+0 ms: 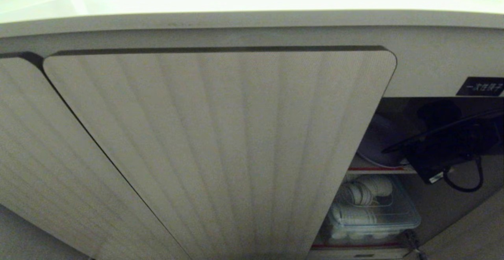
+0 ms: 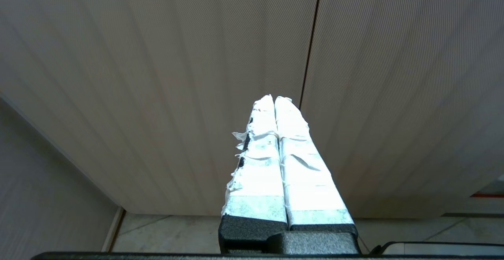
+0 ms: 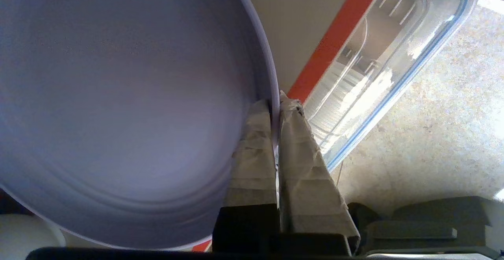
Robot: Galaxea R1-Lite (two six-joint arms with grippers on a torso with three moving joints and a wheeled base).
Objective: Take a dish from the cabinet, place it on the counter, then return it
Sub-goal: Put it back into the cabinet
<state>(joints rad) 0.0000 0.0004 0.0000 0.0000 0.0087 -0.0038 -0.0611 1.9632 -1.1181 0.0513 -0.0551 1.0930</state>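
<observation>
The right gripper was pinched tight on the lavender plate's rim inside the cabinet, at about 3 o'clock from the head, so I'd keep it level past the red shelf edge; left gripper sat closed, empty.

Left gripper: black body, fingers wrapped in frayed white tape. Right gripper: tan-brown wrap, creased. Right arm: black, looped black cable.
</observation>
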